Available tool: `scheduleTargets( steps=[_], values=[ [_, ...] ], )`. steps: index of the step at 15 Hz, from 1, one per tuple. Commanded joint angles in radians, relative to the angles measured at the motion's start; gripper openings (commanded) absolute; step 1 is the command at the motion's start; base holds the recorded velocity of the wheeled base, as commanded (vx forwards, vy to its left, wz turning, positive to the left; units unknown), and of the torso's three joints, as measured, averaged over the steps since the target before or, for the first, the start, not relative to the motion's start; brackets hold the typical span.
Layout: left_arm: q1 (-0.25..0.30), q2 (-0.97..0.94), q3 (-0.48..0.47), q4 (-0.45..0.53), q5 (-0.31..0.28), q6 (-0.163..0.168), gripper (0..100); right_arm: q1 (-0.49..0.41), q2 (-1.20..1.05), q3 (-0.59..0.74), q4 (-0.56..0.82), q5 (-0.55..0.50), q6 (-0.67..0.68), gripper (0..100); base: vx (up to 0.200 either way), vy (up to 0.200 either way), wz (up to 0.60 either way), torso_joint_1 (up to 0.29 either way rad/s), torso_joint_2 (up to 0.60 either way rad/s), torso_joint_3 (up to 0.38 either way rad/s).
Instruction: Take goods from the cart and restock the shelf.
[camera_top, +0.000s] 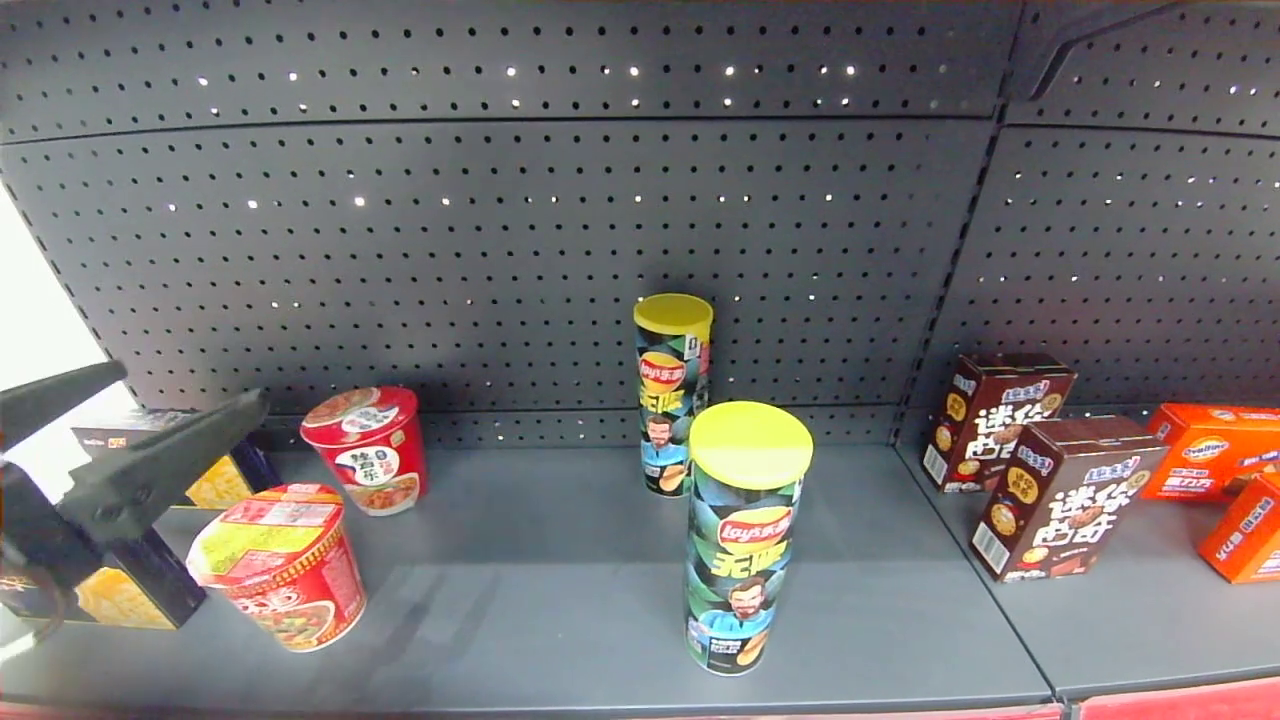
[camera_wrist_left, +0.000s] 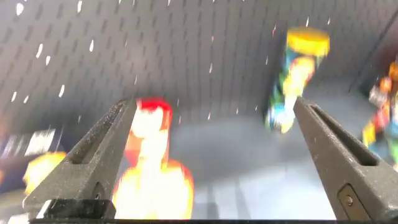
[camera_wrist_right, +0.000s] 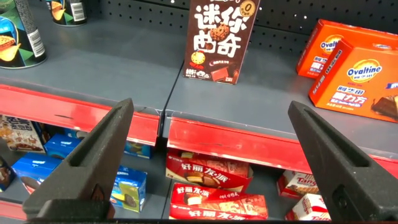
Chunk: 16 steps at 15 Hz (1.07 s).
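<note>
The grey shelf board carries two tall chip cans with yellow lids, one in front and one behind it. Two red noodle cups stand to their left, beside dark blue boxes. My left gripper hovers open and empty over those blue boxes at the shelf's left end. In its wrist view the left gripper frames the blurred red cups, with a chip can farther off. My right gripper is open and empty in front of the shelf's red front edge.
Brown cookie boxes and orange boxes fill the right section. Below the board, a lower shelf holds red snack boxes and blue boxes. A perforated back panel closes the rear. Bare board lies between the cups and the cans.
</note>
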<state>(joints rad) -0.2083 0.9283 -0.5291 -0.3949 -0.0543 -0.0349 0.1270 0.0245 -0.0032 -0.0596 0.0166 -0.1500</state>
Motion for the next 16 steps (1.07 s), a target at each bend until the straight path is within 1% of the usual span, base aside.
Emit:
scheduleTargets(
  steps=[1,2,3,4,5,6,7,8,10,11,12,13,14,15,16],
  values=[
    [0.044,-0.252,0.13,0.068,-0.072,-0.06,100,0.0,0.002,0.0,0.0,0.0,0.0,100,0.0,0.0,0.0,0.0,0.0,0.0],
    [0.047,-0.306,0.175,0.074,-0.11,-0.103,100,0.0,0.002,0.0,0.0,0.0,0.0,100,0.0,0.0,0.0,0.0,0.0,0.0],
    [0.061,-0.336,0.199,0.074,-0.104,-0.122,100,0.0,0.002,0.0,0.0,0.0,0.0,100,0.0,0.0,0.0,0.0,0.0,0.0],
    [0.087,-0.353,0.216,0.076,-0.087,-0.137,100,0.0,0.002,0.0,0.0,0.002,0.0,100,0.0,0.0,0.0,0.0,0.0,0.0],
    [0.102,-0.362,0.248,0.076,-0.085,-0.154,100,0.0,0.002,0.0,0.0,0.0,0.0,100,0.0,0.0,0.0,0.0,0.0,0.0],
    [0.138,-0.382,0.291,0.065,-0.091,-0.154,100,0.0,0.002,0.0,0.0,0.0,0.0,100,0.0,0.0,0.0,0.0,0.0,0.0],
    [0.205,-0.413,0.322,0.068,-0.095,-0.155,100,0.0,0.002,0.0,0.0,0.0,0.0,100,0.0,0.0,0.0,0.0,0.0,0.0],
    [0.228,-0.421,0.321,0.073,-0.099,-0.157,100,0.0,0.002,0.0,0.0,0.0,0.0,100,0.0,0.0,0.0,0.0,0.0,0.0],
    [0.236,-0.436,0.325,0.074,-0.096,-0.158,100,0.0,0.002,0.0,0.0,0.0,0.0,100,0.0,0.0,0.0,0.0,0.0,0.0],
    [0.234,-0.479,0.33,0.079,-0.101,-0.157,100,0.0,0.002,0.0,0.0,0.0,0.0,100,0.0,0.0,0.0,0.0,0.0,0.0],
    [0.231,-0.517,0.331,0.108,-0.102,-0.157,100,0.0,0.002,0.0,0.0,0.0,0.0,100,0.0,0.0,0.0,0.0,0.0,0.0],
    [0.227,-0.556,0.324,0.168,-0.116,-0.157,100,0.0,0.002,0.0,0.0,0.0,0.0,100,0.0,0.0,0.0,0.0,0.0,0.0],
    [0.225,-0.586,0.317,0.2,-0.124,-0.157,100,0.0,0.002,0.0,0.0,0.0,0.0,100,0.0,0.0,0.0,0.0,0.0,0.0],
    [0.233,-0.664,0.314,0.272,-0.122,-0.154,100,0.002,0.003,-0.003,0.007,0.019,-0.005,100,0.0,0.0,0.0,0.0,0.0,0.0],
    [0.234,-0.675,0.314,0.281,-0.121,-0.154,100,0.002,0.003,-0.003,0.009,0.023,-0.008,100,0.0,0.0,0.0,0.0,0.0,0.0]
  ],
)
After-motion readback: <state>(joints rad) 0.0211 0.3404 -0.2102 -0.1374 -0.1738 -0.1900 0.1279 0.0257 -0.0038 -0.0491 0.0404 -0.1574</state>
